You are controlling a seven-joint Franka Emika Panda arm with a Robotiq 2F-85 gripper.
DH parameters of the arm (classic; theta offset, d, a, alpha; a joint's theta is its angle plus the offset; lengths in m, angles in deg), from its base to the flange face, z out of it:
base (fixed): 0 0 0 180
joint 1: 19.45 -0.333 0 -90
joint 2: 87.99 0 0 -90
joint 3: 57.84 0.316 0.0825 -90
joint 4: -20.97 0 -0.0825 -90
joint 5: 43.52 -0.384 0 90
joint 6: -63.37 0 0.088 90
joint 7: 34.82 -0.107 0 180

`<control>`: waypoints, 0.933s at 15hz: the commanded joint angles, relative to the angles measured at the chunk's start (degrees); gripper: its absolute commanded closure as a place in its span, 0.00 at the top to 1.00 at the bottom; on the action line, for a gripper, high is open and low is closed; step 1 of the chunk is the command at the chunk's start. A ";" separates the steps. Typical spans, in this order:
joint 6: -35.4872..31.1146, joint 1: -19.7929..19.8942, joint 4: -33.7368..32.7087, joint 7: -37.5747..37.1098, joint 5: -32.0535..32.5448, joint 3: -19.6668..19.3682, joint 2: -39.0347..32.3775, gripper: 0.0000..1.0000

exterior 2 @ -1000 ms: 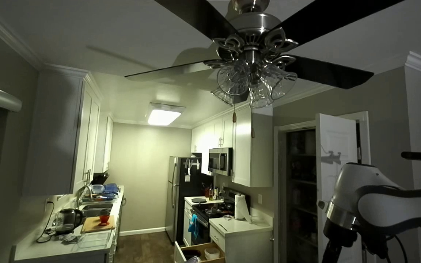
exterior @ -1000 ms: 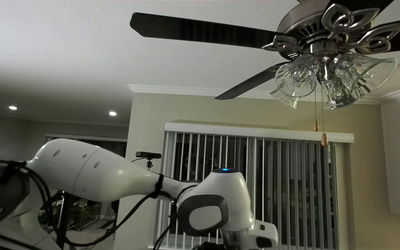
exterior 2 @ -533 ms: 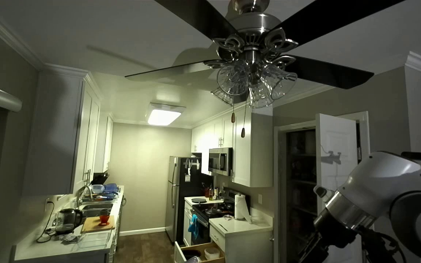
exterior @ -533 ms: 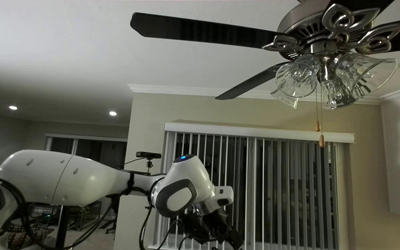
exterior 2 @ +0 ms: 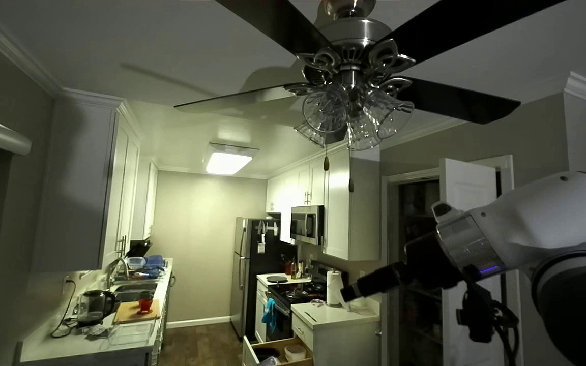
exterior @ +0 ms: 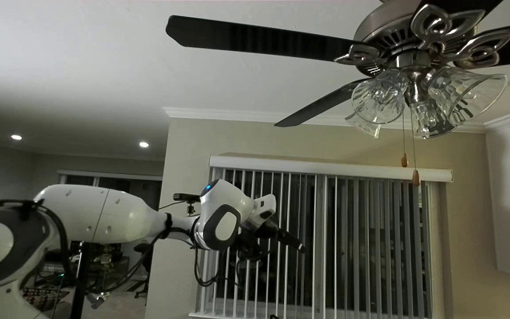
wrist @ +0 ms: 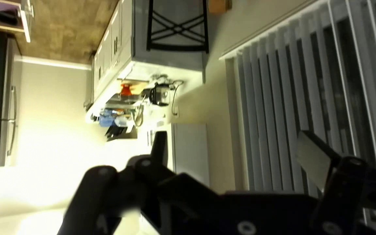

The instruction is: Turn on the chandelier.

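Observation:
The chandelier [exterior: 416,62] is a ceiling-fan light with clear glass bell shades and dark blades; it shows in both exterior views [exterior 2: 351,76]. Its shades look unlit. Two thin pull chains with wooden pendants hang below it. One pendant [exterior: 415,177] hangs lower than the other pendant [exterior: 404,160]; both also show in an exterior view [exterior 2: 351,185]. My gripper [exterior: 300,247] is lower than the pendants and apart from them, tilted slightly downward. In the wrist view my gripper [wrist: 232,148] is open, with nothing between its fingers [wrist: 159,147]. The chandelier is out of the wrist view.
Vertical blinds [exterior: 326,235] cover the window behind the arm. A fan blade [exterior: 255,37] reaches out above the arm. A camera [exterior: 189,198] stands behind the arm. A white door [exterior 2: 468,188] and kitchen cabinets [exterior 2: 364,213] show in an exterior view.
The arm has risen and the hand has tilted up from pointing down to nearly level. In an exterior view it has moved up and left. The pull chains sway slightly.

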 commanded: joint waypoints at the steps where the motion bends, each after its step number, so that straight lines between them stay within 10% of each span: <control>1: -8.93 11.77 -5.86 -7.59 3.31 7.34 -4.52 1.00; 10: -23.70 45.96 -14.91 -16.32 1.93 20.64 -0.52 1.00; 14: -16.38 56.58 -18.00 -16.04 0.68 22.20 -1.08 1.00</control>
